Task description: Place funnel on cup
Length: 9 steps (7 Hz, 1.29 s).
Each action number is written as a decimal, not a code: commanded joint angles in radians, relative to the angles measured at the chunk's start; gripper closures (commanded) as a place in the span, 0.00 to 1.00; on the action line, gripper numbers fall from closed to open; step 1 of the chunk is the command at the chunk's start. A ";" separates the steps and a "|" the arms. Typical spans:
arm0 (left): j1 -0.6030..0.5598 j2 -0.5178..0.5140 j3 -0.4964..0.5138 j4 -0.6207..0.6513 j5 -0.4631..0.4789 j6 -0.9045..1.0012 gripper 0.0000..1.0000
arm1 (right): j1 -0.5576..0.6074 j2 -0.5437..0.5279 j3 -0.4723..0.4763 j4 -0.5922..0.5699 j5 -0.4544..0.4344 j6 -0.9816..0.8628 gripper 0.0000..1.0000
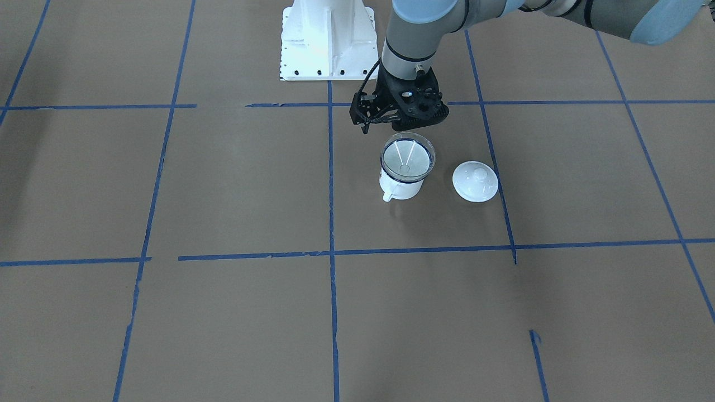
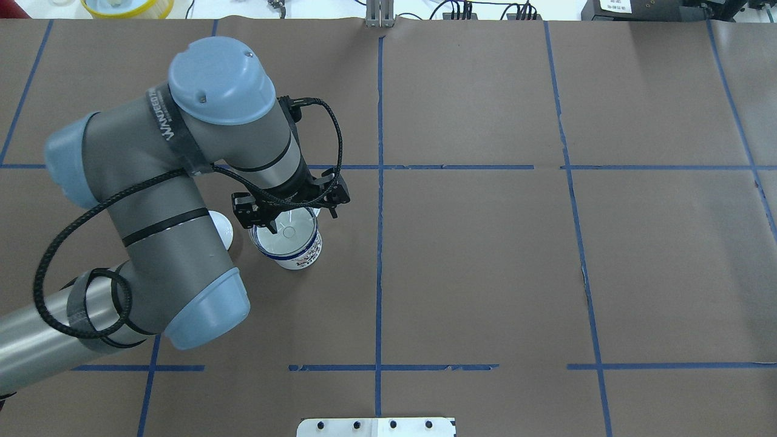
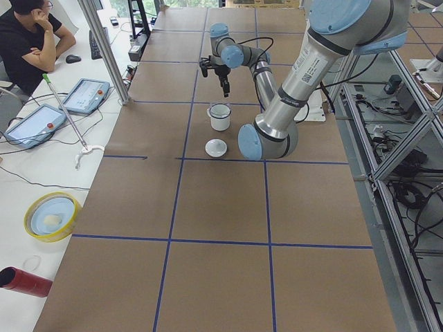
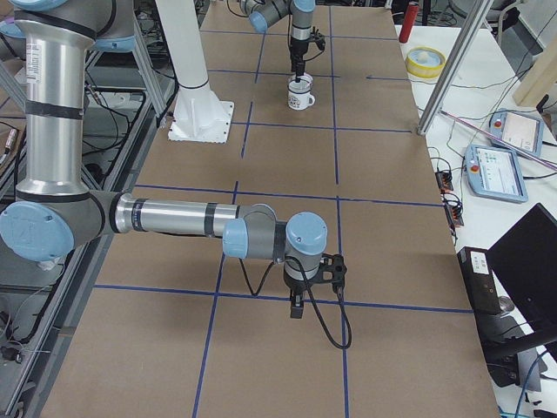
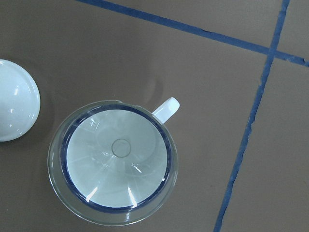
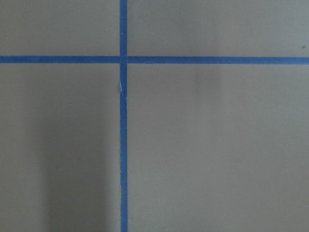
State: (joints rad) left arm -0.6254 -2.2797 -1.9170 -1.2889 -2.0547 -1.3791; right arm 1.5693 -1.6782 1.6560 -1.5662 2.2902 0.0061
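The clear funnel (image 1: 408,155) sits in the mouth of the white cup (image 1: 401,187), its rim wider than the cup's dark blue rim. In the left wrist view the funnel (image 5: 113,162) is seen from straight above, with the cup's handle (image 5: 166,108) sticking out. My left gripper (image 1: 403,124) hangs just above the funnel, open and holding nothing; it also shows in the overhead view (image 2: 302,220). My right gripper (image 4: 297,306) shows only in the exterior right view, far from the cup, and it is open and empty.
A white round knobbed lid (image 1: 475,180) lies on the table beside the cup, under my left arm in the overhead view (image 2: 221,229). The white robot base (image 1: 327,39) stands behind the cup. Blue tape lines cross the brown table.
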 commanded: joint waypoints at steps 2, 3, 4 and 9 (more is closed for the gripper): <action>-0.123 0.038 -0.126 -0.012 0.001 0.236 0.00 | 0.000 0.000 0.001 0.000 0.000 0.000 0.00; -0.199 0.075 -0.125 -0.018 -0.004 0.409 0.00 | 0.000 0.000 -0.001 0.000 0.000 0.000 0.00; -0.270 0.118 -0.116 -0.074 -0.008 0.513 0.00 | 0.000 0.000 -0.001 0.000 0.000 0.000 0.00; -0.623 0.466 0.111 -0.423 -0.219 0.863 0.00 | 0.000 0.000 0.001 0.000 0.000 0.000 0.00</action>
State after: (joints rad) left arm -1.1679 -1.8965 -1.8386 -1.6966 -2.2393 -0.6051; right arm 1.5693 -1.6782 1.6554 -1.5662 2.2902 0.0062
